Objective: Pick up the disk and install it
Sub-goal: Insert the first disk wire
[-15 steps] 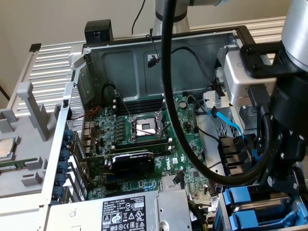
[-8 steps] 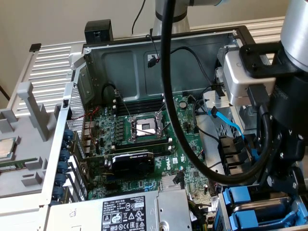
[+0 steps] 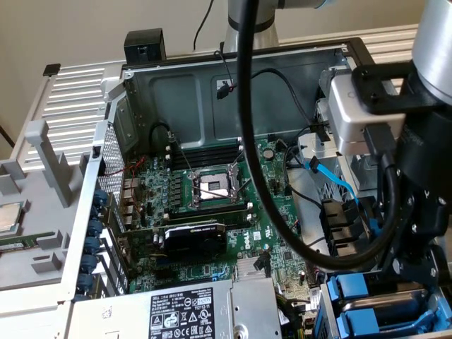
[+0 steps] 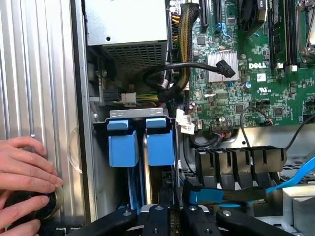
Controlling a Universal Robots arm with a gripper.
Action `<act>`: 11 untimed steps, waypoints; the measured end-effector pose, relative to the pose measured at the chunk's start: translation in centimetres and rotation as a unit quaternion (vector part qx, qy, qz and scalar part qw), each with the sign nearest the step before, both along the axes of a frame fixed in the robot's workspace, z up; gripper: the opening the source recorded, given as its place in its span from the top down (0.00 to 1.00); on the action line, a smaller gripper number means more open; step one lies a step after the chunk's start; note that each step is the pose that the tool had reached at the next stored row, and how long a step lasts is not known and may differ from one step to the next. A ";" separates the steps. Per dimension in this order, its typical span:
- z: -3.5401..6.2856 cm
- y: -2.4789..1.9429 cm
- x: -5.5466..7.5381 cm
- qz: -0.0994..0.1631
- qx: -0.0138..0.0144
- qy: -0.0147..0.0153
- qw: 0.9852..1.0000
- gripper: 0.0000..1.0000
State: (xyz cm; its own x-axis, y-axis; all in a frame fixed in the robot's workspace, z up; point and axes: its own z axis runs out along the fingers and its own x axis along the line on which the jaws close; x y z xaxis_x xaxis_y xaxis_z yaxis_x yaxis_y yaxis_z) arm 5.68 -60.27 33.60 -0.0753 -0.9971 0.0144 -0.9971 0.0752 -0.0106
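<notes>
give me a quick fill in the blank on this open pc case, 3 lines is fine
1. The two drive carrier handles side by side in the bay are coloured ____.
2. The white logo on the green motherboard reads ____.
3. Outside the case wall, a person's ____ lies over the ribbed metal surface.
Missing words: blue; DELL; hand.

Ribbed grey bench (image 3: 70, 92) carries the open computer case (image 3: 212, 78); a small silver chip (image 3: 8, 217) lies beside it.
</notes>
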 end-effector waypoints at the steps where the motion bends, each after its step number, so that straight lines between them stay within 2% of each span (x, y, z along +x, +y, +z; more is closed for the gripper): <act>1: 0.00 0.00 0.0 0.000 0.000 0.000 1.000 0.83; 11: -0.09 0.00 0.1 0.000 0.000 0.000 1.000 0.83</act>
State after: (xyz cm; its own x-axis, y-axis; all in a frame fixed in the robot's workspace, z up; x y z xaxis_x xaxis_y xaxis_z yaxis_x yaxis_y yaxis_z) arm 5.76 -60.26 33.51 -0.0751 -0.9971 0.0153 -0.9971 0.0750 -0.0108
